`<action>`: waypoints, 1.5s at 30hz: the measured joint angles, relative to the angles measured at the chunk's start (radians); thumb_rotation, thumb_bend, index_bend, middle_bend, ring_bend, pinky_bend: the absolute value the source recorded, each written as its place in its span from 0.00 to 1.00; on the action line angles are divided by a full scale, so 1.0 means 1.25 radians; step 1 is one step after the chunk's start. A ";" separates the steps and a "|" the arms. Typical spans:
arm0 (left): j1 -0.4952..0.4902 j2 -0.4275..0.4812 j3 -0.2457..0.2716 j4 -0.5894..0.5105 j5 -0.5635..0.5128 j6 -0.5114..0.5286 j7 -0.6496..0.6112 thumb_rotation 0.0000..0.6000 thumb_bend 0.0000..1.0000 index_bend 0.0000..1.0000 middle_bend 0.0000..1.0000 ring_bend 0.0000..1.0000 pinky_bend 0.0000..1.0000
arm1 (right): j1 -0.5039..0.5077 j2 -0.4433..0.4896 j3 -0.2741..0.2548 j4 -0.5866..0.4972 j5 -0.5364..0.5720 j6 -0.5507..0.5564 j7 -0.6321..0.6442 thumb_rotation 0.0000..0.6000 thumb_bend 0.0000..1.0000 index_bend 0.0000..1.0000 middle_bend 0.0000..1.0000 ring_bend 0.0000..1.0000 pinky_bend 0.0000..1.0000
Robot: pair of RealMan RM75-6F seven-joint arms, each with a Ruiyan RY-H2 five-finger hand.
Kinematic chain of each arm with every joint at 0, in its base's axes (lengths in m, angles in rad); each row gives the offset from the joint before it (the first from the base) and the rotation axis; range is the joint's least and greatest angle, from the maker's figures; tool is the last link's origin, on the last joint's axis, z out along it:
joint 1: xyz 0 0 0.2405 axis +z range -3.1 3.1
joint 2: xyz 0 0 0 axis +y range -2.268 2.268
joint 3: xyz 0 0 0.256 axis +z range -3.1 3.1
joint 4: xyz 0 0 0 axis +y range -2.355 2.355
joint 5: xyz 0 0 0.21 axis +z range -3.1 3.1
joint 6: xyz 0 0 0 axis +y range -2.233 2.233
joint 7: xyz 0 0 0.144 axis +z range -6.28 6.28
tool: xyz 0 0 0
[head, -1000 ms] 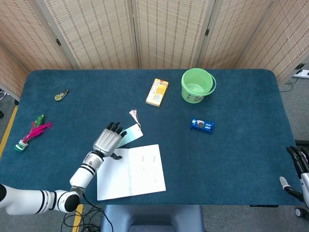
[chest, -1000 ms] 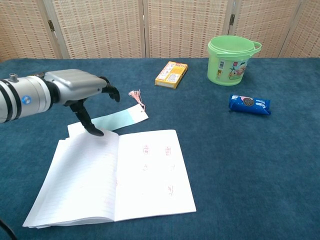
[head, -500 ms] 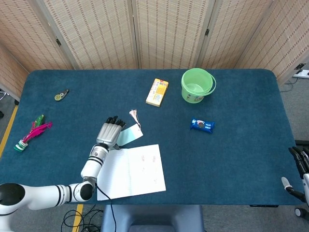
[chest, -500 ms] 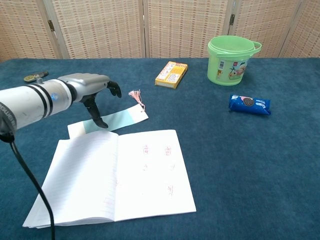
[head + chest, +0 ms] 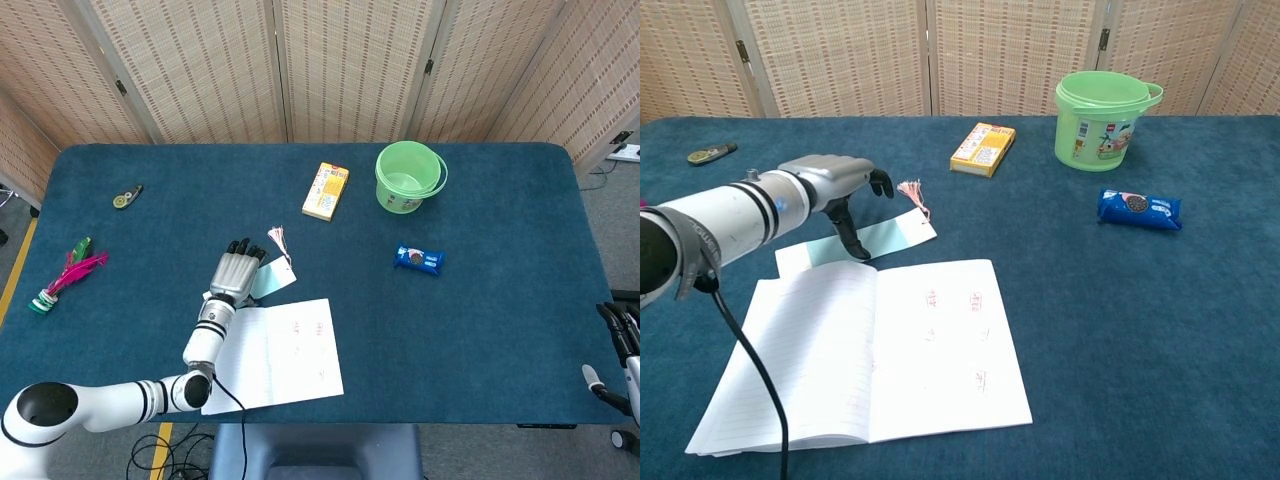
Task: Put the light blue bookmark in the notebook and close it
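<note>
Where woven screens (image 5: 350, 70) back the blue table (image 5: 500, 200), the left hand (image 5: 234, 275) hovers spread, empty, over the bookmark (image 5: 885, 238).

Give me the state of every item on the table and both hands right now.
Notebook: open, flat.
Light blue bookmark: outside notebook, on table.
Left hand: over bookmark, thumb touching it.
Right hand: at table edge, idle.
Green bucket: upright.
Cookie pack: unopened, lying flat.
Yellow box: lying flat.

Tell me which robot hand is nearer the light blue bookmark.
Left. The left robot hand hangs directly over the bookmark; the right robot hand sits off the table's far right edge.
</note>
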 measured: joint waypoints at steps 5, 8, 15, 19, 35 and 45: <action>-0.002 -0.009 0.003 0.022 -0.017 -0.005 0.036 1.00 0.07 0.22 0.21 0.06 0.12 | 0.000 0.001 0.000 -0.001 0.001 -0.001 -0.001 1.00 0.26 0.06 0.11 0.05 0.07; 0.001 -0.010 0.003 0.030 -0.026 -0.010 0.046 1.00 0.07 0.21 0.21 0.06 0.12 | -0.001 0.000 0.000 -0.001 0.000 0.000 -0.002 1.00 0.26 0.06 0.11 0.05 0.07; 0.008 0.001 -0.009 0.012 -0.040 -0.025 0.045 1.00 0.07 0.21 0.21 0.06 0.12 | -0.002 0.000 -0.001 -0.002 0.000 0.001 -0.002 1.00 0.26 0.06 0.11 0.05 0.07; 0.008 0.010 -0.009 -0.016 -0.032 -0.025 0.050 1.00 0.07 0.21 0.21 0.06 0.12 | -0.002 -0.001 -0.001 -0.001 -0.001 0.001 -0.001 1.00 0.26 0.06 0.11 0.05 0.07; 0.000 -0.005 -0.003 0.011 -0.052 -0.021 0.097 1.00 0.07 0.21 0.21 0.06 0.12 | -0.006 -0.003 -0.001 0.009 0.002 0.004 0.008 1.00 0.26 0.07 0.11 0.05 0.07; -0.003 0.000 0.006 0.035 -0.059 -0.016 0.137 1.00 0.07 0.21 0.21 0.06 0.12 | -0.006 -0.003 -0.001 0.008 0.003 0.002 0.006 1.00 0.26 0.06 0.11 0.05 0.07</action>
